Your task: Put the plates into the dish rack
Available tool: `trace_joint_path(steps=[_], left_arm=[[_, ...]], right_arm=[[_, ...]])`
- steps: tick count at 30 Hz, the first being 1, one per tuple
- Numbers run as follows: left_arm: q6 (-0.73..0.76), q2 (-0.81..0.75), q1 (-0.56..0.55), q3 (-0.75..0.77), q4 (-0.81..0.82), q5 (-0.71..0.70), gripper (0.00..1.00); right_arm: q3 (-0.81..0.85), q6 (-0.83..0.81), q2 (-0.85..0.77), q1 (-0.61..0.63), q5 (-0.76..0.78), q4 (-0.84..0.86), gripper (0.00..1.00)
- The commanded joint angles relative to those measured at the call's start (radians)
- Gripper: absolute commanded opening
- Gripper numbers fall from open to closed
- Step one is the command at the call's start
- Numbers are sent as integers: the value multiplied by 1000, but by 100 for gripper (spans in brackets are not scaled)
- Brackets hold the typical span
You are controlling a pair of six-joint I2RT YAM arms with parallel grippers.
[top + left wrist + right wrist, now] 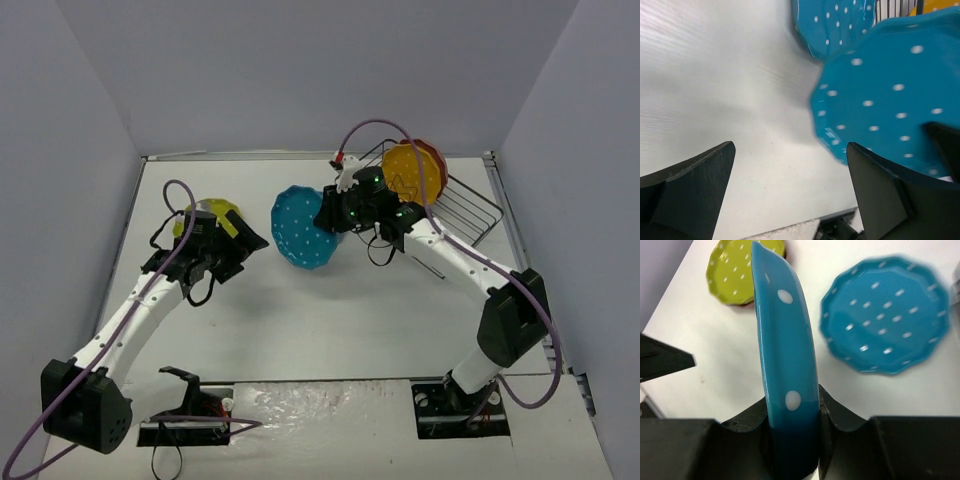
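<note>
My right gripper (333, 215) is shut on the rim of a teal blue polka-dot plate (303, 230) and holds it on edge above the table. It is edge-on in the right wrist view (785, 340), gripped between my fingers (792, 400). A second teal plate (885, 315) lies flat on the table beyond it. A lime green plate (205, 215) lies at the left, beside my open, empty left gripper (245, 245). An orange plate (412, 170) and a reddish plate (432, 152) stand in the black wire dish rack (465, 212) at the back right.
The left wrist view shows the held teal plate (890, 90) close on the right, the other teal plate (835, 22) behind it, and rack wires (890, 7). Grey walls enclose the white table (300, 320) on three sides.
</note>
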Motion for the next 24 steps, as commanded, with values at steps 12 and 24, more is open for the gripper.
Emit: trace_joint_path(steps=[12, 24], left_arm=[[500, -110, 8, 57, -191, -410, 91], [535, -121, 8, -31, -136, -421, 97]], right_arm=[[439, -703, -17, -444, -17, -75, 0], [554, -980, 147, -535, -15, -84, 0]])
